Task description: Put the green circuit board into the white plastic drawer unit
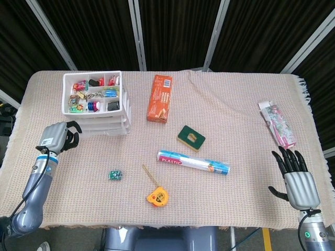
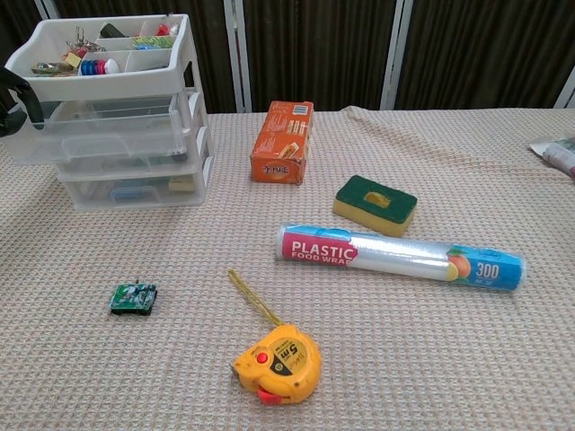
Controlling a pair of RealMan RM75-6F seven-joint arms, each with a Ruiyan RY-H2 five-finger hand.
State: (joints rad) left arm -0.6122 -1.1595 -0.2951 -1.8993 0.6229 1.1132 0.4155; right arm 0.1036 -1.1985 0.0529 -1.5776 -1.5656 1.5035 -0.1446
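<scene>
The small green circuit board [image 1: 115,175] [image 2: 134,298] lies flat on the tablecloth, in front of the white plastic drawer unit [image 1: 124,99] [image 2: 117,86]. The unit stands at the back left, its top tray full of small items. Its upper clear drawer [image 2: 90,135] is slid partway out toward the left front. My left hand [image 1: 56,137] is at that drawer's front, with curled fingers [image 2: 20,90] hooked on its edge. My right hand [image 1: 299,178] is held open above the table's near right edge, far from the board, fingers spread.
An orange box [image 1: 159,98] stands right of the drawer unit. A green and yellow sponge [image 1: 190,137], a plastic wrap roll [image 1: 193,162] and a yellow tape measure [image 1: 157,197] lie mid-table. A printed packet [image 1: 277,124] sits at the far right.
</scene>
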